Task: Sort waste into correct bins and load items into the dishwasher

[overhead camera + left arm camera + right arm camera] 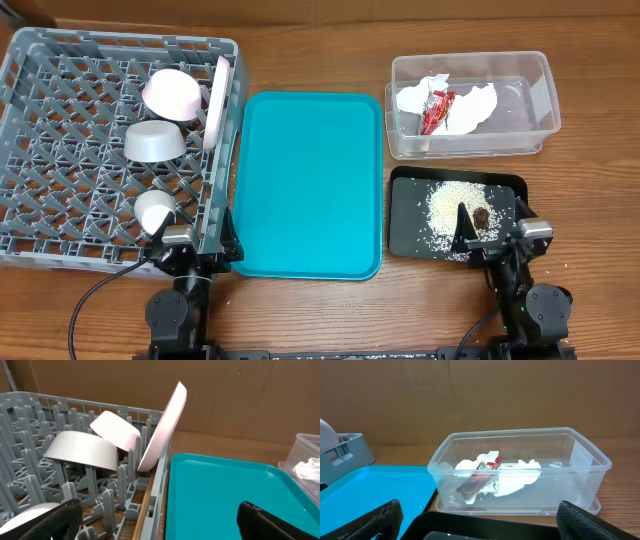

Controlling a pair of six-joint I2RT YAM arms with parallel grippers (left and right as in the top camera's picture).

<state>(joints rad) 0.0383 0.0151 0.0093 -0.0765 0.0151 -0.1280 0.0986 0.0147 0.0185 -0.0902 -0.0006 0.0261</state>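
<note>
Wood table (pixel 300 20): L fingers (pixel 270 522) & R fingers (pixel 590 520) wide open, empty; napkin (pixel 482 100), wrapper (pixel 437 110) in clear tub (pixel 545 75).

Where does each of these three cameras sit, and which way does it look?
Overhead: above the table, looking straight down at dish rack, teal tray and clear tub; left arm and right arm at the bottom edge.
Left wrist: on the left arm, facing forward along the dish rack; the open left gripper frames the bottom corners.
Right wrist: on the right arm, facing the clear tub; the open right gripper likewise.
Shared: both wrist views catch the teal tray.
</note>
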